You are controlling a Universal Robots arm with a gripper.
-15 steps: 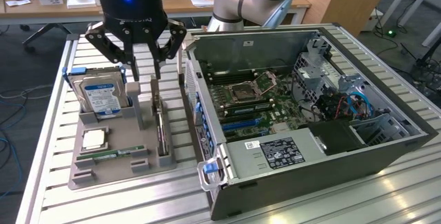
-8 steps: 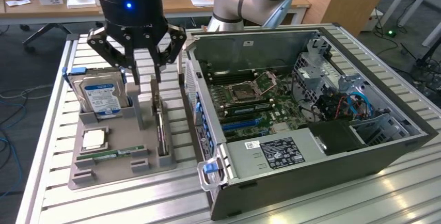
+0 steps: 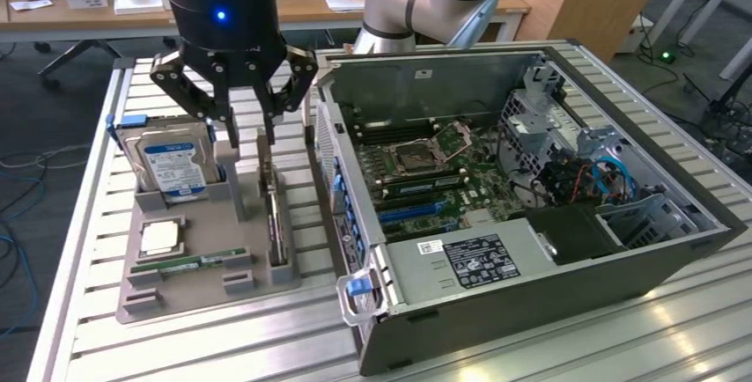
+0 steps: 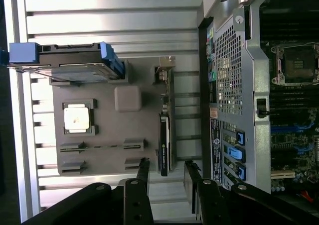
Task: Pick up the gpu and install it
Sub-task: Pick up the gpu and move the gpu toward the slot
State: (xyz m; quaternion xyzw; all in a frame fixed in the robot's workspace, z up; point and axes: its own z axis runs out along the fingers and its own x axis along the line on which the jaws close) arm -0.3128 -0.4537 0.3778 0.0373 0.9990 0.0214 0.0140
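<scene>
Exterior view: grey holder tray (image 3: 188, 287) on the slatted table (image 3: 235, 347) carries a hard drive (image 3: 174, 166) upright in its slot, a processor chip (image 3: 161, 238) lying flat and a memory stick (image 3: 188, 263) in a groove. The gpu (image 3: 274, 215) stands on edge along the tray side nearest the open computer case (image 3: 494, 268). Only a narrow gap separates the tray edge from the case wall. Motherboard (image 3: 435, 171) is exposed. The gripper (image 3: 249, 135) hangs above one end of the gpu, jaws part open, holding nothing. Wrist view: fingers (image 4: 143, 172) flank the card's line, clear of it.

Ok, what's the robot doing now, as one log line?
end effector: open, over gpu | gpu: standing in gray holder, not held | case: open
</scene>
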